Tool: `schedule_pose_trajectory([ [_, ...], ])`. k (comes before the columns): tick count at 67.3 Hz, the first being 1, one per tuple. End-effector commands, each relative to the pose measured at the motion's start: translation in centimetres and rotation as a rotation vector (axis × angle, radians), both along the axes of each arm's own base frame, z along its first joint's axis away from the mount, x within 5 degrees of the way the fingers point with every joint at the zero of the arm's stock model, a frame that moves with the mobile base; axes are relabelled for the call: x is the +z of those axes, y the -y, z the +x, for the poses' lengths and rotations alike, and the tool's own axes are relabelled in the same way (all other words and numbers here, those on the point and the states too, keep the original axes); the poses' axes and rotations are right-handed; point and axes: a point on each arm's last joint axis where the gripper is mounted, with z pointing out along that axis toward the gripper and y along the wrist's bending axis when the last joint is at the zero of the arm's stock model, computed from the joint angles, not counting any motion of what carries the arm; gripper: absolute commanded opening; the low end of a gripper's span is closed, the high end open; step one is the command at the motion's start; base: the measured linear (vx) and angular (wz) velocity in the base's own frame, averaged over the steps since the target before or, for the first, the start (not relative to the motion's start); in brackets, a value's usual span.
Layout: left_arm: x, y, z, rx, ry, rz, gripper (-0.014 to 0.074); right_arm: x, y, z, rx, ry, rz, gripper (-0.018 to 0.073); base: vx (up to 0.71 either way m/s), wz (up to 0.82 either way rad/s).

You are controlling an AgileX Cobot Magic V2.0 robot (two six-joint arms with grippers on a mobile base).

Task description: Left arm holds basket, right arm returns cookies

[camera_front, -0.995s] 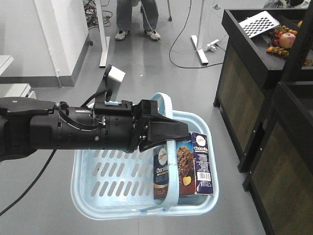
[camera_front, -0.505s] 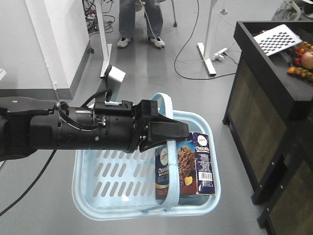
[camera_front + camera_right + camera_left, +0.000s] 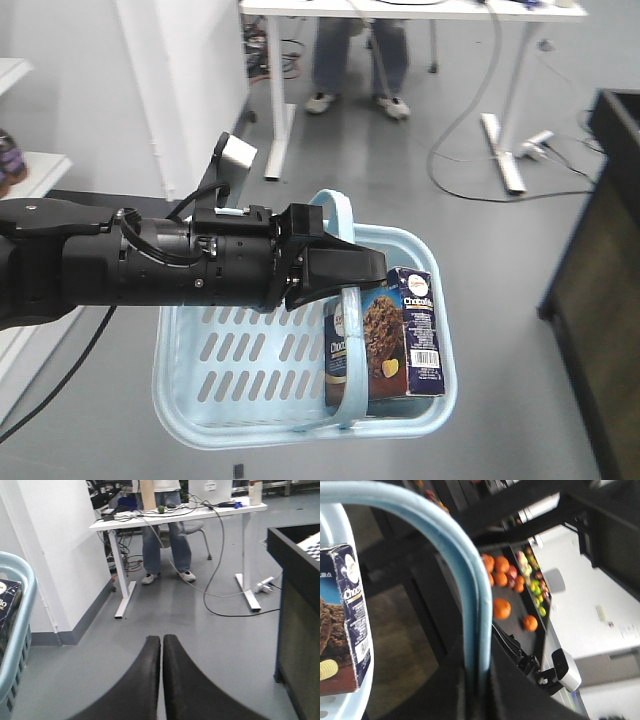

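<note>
Grey floor (image 3: pixel 480 260): one basket (image 3: pixel 230 350) holding one cookies box (image 3: pixel 385 340); left claw (image 3: pixel 372 270) pinches handle (image 3: pixel 345 390), right claw (image 3: pixel 161 642) pressed together.

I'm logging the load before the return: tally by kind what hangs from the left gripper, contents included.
light blue shopping basket: 1
chocolate-chip cookie box: 1
Total: 2
</note>
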Motion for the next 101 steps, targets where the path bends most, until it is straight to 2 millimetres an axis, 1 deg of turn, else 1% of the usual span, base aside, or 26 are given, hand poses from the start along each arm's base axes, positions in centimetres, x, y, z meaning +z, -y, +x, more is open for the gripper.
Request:
schedule_pose_trajectory([
  [1, 3.38, -0.08, -0.58, -0.001, 0.025, -0.151, -0.0006, 0.59, 0.03, 0.01, -0.003, 0.075, -0.009, -0.0003, 0.32, 0.54],
  [15, 3.38, -0.08, -0.58, 0.000, 0.026, -0.150, -0.0006, 0.60, 0.03, 0.01, -0.003, 0.077, -0.009, -0.0003, 0.31, 0.66],
  [48, 3.37, -0.08, -0.58, 0.000, 0.026, -0.149, -0.0006, 0.60, 0.03, 0.01, -0.002, 0.077, -0.008, -0.0003, 0.29, 0.91],
  [101, 3.38, -0.08, -0.58, 0.000, 0.026, -0.150, -0.0006, 0.59, 0.03, 0.01, -0.002, 0.075, -0.008, -0.0003, 0.24, 0.77],
])
